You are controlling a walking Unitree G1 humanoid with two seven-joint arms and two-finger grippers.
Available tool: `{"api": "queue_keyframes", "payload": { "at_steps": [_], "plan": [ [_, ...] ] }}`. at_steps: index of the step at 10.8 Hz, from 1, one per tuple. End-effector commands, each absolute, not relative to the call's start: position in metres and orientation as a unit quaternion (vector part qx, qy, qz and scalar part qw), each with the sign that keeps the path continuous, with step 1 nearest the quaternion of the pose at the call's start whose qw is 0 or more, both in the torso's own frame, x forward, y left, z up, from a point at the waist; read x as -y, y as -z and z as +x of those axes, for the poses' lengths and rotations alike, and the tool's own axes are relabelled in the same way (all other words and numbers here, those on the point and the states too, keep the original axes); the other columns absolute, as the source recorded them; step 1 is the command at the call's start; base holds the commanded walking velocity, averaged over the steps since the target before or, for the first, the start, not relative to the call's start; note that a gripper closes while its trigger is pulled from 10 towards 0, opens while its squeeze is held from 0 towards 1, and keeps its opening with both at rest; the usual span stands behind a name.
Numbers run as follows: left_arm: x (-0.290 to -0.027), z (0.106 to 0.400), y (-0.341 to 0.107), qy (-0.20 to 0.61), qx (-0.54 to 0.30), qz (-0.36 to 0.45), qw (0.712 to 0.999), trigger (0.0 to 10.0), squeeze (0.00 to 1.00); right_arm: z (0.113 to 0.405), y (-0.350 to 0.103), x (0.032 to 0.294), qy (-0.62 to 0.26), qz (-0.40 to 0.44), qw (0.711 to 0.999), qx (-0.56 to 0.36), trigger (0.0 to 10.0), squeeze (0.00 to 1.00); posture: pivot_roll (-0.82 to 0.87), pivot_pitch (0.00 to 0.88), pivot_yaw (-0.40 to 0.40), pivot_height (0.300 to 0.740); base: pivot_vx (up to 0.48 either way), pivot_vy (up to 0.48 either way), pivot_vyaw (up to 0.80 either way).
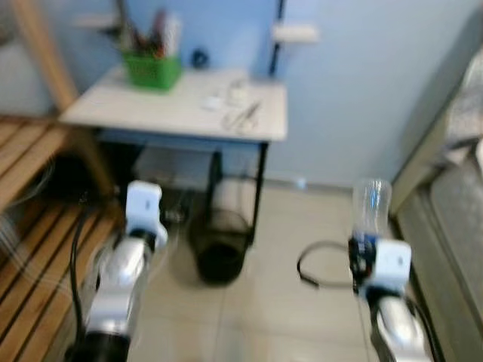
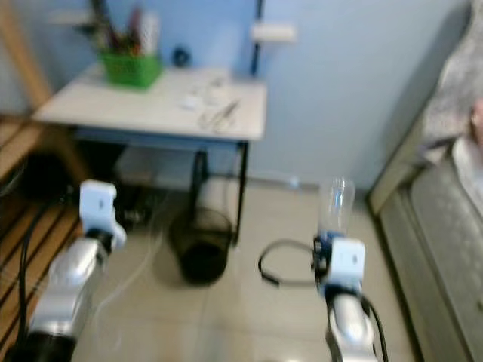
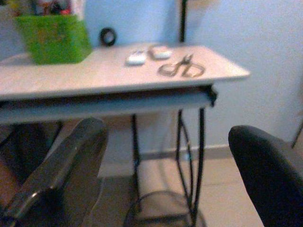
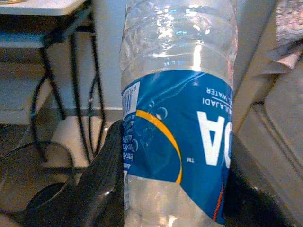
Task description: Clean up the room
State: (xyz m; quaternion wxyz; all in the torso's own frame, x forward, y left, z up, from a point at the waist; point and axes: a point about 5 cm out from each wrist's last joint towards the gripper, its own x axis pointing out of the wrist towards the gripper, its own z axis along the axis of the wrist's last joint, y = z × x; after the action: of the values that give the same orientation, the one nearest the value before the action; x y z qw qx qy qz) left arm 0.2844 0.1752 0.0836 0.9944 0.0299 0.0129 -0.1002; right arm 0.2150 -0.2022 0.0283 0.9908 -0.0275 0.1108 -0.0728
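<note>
- You have one piece of litter in hand: the clear plastic water bottle with a blue label sits clamped in the right gripper, raised over the tiled floor right of the desk.
- Binning it looks like what's left; the round black wire wastebasket stands under the white metal-legged desk, well to the bottle's left.
- The left gripper is spread wide and empty, pointed at the desk.
- A black cable loop hangs from the right gripper.

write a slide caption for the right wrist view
Right hand shut on a clear water bottle with a blue label, wire bin on the floor beyond.
</note>
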Motion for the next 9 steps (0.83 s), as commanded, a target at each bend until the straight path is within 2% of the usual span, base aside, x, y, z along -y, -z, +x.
{"api": "queue_keyframes", "payload": {
  "at_steps": [1, 5, 6, 8, 9],
  "plan": [
    [-0.166, 0.287, -0.088, 0.117, -0.005, 0.028, 0.993, 10.0, 0.0, 0.216, -0.034, 0.213, 0.086, -0.038, 0.99, -0.102, 10.0, 0.3, 0.06, 0.012, -0.012, 0.736, 0.48, 0.0, 0.0],
    [-0.158, 0.287, -0.087, 0.125, -0.007, 0.02, 0.992, 10.0, 0.0, 0.215, -0.034, 0.217, 0.087, -0.044, 0.989, -0.107, 10.0, 0.26, 0.04, 0.012, -0.009, 0.736, 0.48, 0.0, 0.0],
    [-0.154, 0.289, -0.087, 0.131, -0.005, 0.045, 0.99, 10.0, 0.0, 0.217, -0.035, 0.217, 0.086, -0.043, 0.99, -0.104, 10.0, 0.26, 0.04, 0.006, -0.01, 0.736, 0.274, 0.0, 0.0],
    [-0.153, 0.293, -0.087, 0.123, -0.013, 0.06, 0.991, 10.0, 0.0, 0.221, -0.035, 0.218, 0.085, -0.045, 0.99, -0.104, 10.0, 0.26, 0.05, 0.003, -0.01, 0.736, 0.0, 0.0, 0.0],
    [-0.152, 0.294, -0.087, 0.125, -0.013, 0.068, 0.99, 10.0, 0.0, 0.221, -0.035, 0.217, 0.084, -0.044, 0.99, -0.105, 10.0, 0.26, 0.05, 0.008, -0.009, 0.736, 0.0, -0.435, 0.0]
  ]
}}
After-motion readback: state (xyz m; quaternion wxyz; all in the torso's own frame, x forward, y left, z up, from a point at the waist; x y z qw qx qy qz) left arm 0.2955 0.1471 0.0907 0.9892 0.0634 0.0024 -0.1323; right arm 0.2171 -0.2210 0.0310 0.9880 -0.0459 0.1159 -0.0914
